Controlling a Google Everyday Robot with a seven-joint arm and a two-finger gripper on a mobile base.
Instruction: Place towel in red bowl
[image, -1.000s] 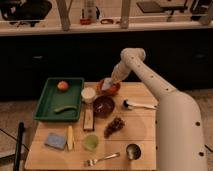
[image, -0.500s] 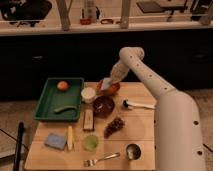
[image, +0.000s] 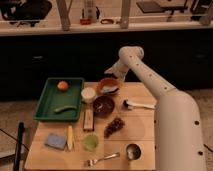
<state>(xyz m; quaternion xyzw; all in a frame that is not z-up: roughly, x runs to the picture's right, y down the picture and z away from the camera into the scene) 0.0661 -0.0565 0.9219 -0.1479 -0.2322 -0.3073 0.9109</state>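
Observation:
The red bowl (image: 107, 85) stands at the back of the wooden table (image: 142, 127), just right of a small white cup (image: 88, 93). A pale, whitish towel (image: 112, 90) lies inside the bowl on its right side. My gripper (image: 111, 73) hangs at the end of the white arm, just above the bowl's far rim and apart from the towel. The arm reaches in from the lower right and bends down over the table's back edge.
A green tray (image: 47, 100) on the left holds an orange (image: 62, 85) and a green vegetable (image: 63, 108). A dark bowl (image: 103, 105), white-handled utensil (image: 137, 104), grapes (image: 114, 126), snack bar (image: 88, 119), green cup (image: 90, 142), blue sponge (image: 54, 141), fork (image: 102, 158) and metal cup (image: 132, 150) are spread over the table.
My gripper has risen from low over the red bowl to above its far rim. The towel stays in the bowl.

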